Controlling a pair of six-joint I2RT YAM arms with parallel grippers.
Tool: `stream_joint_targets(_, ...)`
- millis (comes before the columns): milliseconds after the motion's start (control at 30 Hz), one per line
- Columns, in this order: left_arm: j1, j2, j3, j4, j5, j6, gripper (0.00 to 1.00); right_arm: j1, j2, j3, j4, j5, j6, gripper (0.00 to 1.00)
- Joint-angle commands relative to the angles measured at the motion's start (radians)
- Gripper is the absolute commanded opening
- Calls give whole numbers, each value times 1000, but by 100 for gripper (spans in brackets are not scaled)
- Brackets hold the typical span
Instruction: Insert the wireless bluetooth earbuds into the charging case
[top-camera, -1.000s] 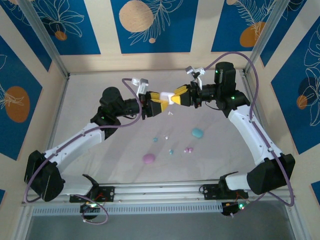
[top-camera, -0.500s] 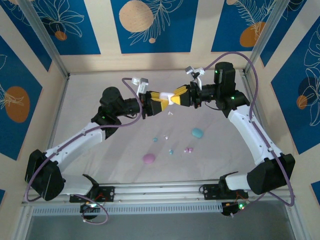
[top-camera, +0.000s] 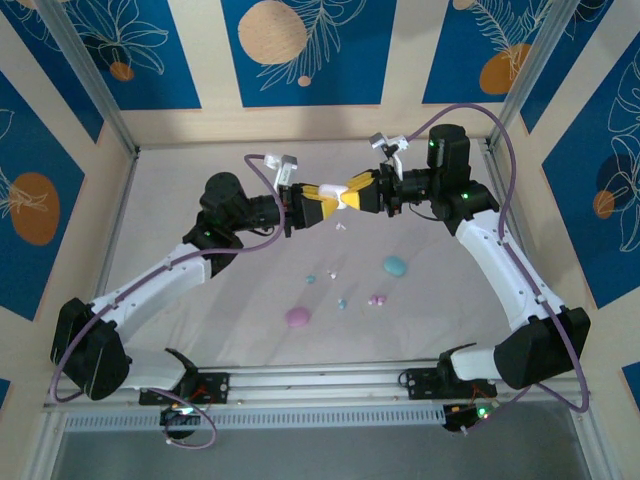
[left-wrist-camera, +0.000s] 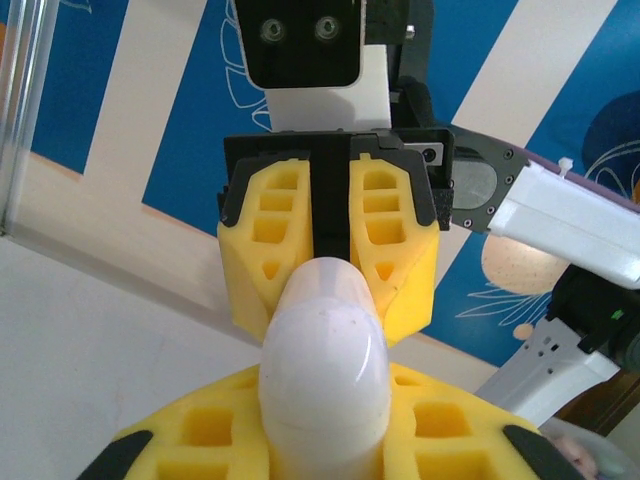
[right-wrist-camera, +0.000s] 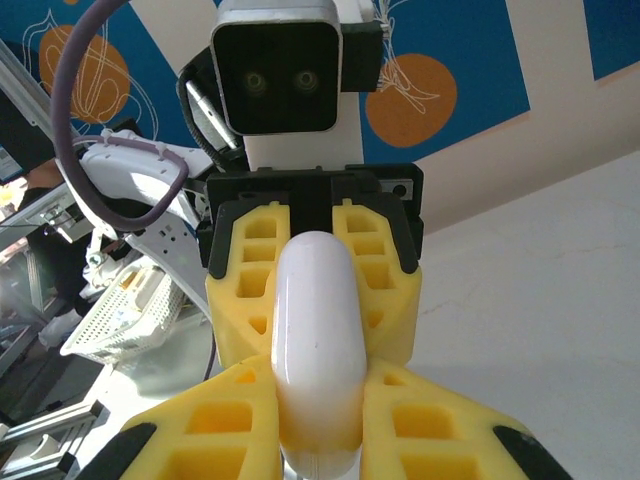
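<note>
— Where is the white case (top-camera: 339, 196)?
— Between my hands, up in the air. My left gripper (top-camera: 325, 200) clamps one end and my right gripper (top-camera: 352, 192) the other, so its long axis runs hand to hand.
— And the white earbud (top-camera: 340, 228)?
— On the table (top-camera: 250, 335), almost straight beneath where my hands meet, about equally near both. I reckon one hand must let go first.
</note>
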Motion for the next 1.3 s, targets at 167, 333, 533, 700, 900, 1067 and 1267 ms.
stream_joint_targets(167, 1, -23, 7, -10, 21, 83, 12, -3, -8, 44, -102, 155, 33, 39)
stream_joint_targets(333, 1, -31, -5, 20, 21, 98, 11, -10, 8, 56, -120, 191, 69, 44)
stream_joint_targets(533, -1, -40, -32, 43, 26, 120, 11, -11, 21, 81, -125, 194, 110, 48)
stream_joint_targets(700, 0, -60, -53, 26, 9, 156, 11, -13, 17, 87, -136, 215, 119, 51)
stream_joint_targets(900, 0, -82, -87, 2, -47, 206, 14, -12, -2, 87, -108, 195, 152, 56)
stream_joint_targets(1067, 1, -120, -159, -4, -144, 265, 12, -28, -94, 41, -64, 385, 221, 57)
stream_joint_targets(1267, 1, -191, -235, -19, -206, 292, 12, -126, -119, -45, -190, 620, 289, 46)
